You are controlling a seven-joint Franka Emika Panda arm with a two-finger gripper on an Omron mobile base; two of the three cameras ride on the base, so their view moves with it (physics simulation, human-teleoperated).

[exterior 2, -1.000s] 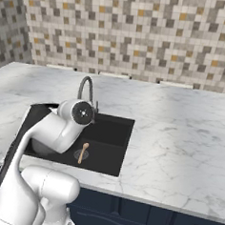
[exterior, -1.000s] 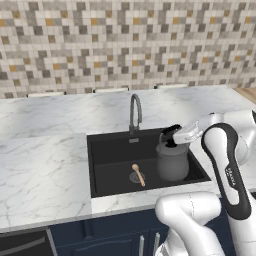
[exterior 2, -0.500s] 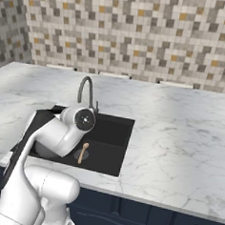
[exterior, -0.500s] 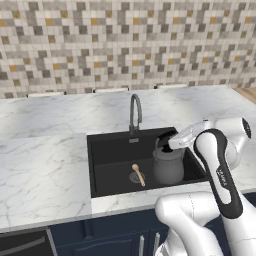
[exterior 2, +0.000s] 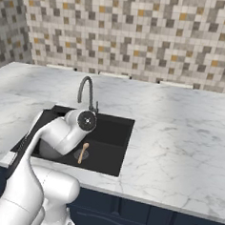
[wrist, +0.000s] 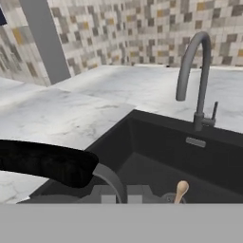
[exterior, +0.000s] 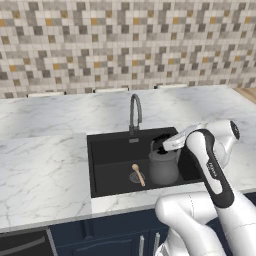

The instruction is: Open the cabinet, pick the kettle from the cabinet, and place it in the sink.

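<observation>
Sink: black basin in marble counter, faucet at its back rim.

Kettle: upright, down inside the basin at its right end; whether its base rests on the floor, cannot tell.

Gripper: above the kettle, jaws clamped narrow on its black handle.

Wooden spoon: on the basin floor by the drain, just left of the kettle.

Risks, as judged:
- Release before the base is seated: kettle drops, may tip.
- Any drift left: base lands on the spoon, sits crooked.
- Arm is near the right wall; a sideways retreat could knock the kettle over.
</observation>
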